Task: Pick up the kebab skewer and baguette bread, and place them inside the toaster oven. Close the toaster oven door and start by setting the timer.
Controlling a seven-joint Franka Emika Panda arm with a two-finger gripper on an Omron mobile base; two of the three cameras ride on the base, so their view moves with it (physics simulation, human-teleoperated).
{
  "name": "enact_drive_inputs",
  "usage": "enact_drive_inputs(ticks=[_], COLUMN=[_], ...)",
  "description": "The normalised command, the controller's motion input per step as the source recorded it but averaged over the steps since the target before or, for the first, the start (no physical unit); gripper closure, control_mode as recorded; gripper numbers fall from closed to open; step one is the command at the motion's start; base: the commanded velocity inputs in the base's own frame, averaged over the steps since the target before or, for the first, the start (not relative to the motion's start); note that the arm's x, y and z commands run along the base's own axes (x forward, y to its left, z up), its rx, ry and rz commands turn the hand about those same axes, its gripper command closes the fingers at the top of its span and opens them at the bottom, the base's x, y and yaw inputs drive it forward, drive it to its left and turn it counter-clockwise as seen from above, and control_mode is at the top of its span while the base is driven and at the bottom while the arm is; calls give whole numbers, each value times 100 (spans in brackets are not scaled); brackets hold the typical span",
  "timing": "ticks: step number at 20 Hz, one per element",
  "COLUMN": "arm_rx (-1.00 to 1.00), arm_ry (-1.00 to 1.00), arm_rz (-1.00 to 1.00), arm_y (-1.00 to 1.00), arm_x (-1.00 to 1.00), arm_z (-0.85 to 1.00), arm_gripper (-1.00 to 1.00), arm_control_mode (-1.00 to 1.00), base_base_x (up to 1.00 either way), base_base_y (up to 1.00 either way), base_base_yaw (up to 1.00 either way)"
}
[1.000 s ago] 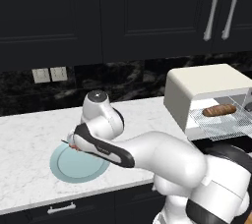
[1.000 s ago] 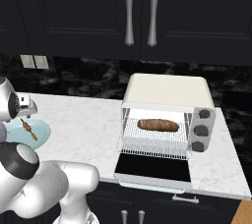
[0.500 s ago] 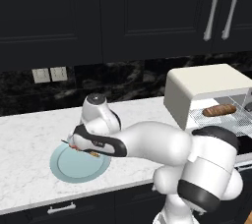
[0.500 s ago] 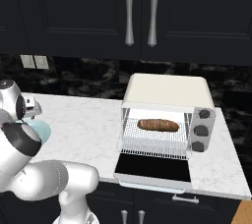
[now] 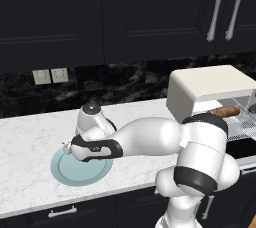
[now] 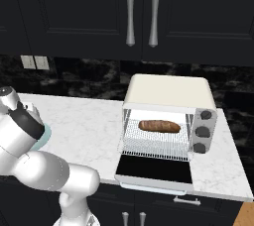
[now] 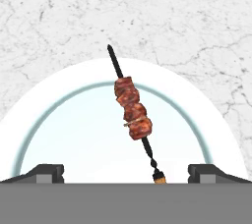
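Swung lower over the plate (image 5: 80, 168) since a second ago. Tool (image 7: 126, 171) spread wide, holding nothing. Kebab skewer (image 7: 133, 111) flat on plate, on bench (image 5: 30, 132). Probably light, stiff, thin; best pinched across the meat chunks.

I count one kebab skewer (image 7: 133, 115) on one plate (image 7: 64, 120), one baguette bread (image 6: 159, 126) in one toaster oven (image 6: 168, 93), and two wall outlets (image 5: 50, 76).

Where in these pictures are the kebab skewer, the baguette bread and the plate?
kebab skewer (image 7: 133, 110), hand view, on the meat chunks.
baguette bread (image 6: 159, 126), right base view, middle of the loaf.
plate (image 5: 75, 171), left base view, bare front part.
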Motion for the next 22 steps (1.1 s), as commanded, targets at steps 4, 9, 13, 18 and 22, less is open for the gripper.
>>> enact_drive_inputs(ticks=[4, 9, 13, 18, 22], arm_rx=[0, 0, 0, 0, 0], arm_ry=[0, 0, 0, 0, 0], arm_rz=[2, 2, 1, 1, 0], arm_y=[0, 0, 0, 2, 9], arm_x=[20, 13, 2, 4, 4], arm_z=[-14, -20, -29, -31, -30], arm_gripper=[-100, -100, -100, -100, -100], arm_control_mode=[-100, -100, -100, -100, -100], base_base_x=[0, 0, 0, 0, 0], base_base_y=[0, 0, 0, 0, 0], base_base_yaw=[0, 0, 0, 0, 0])
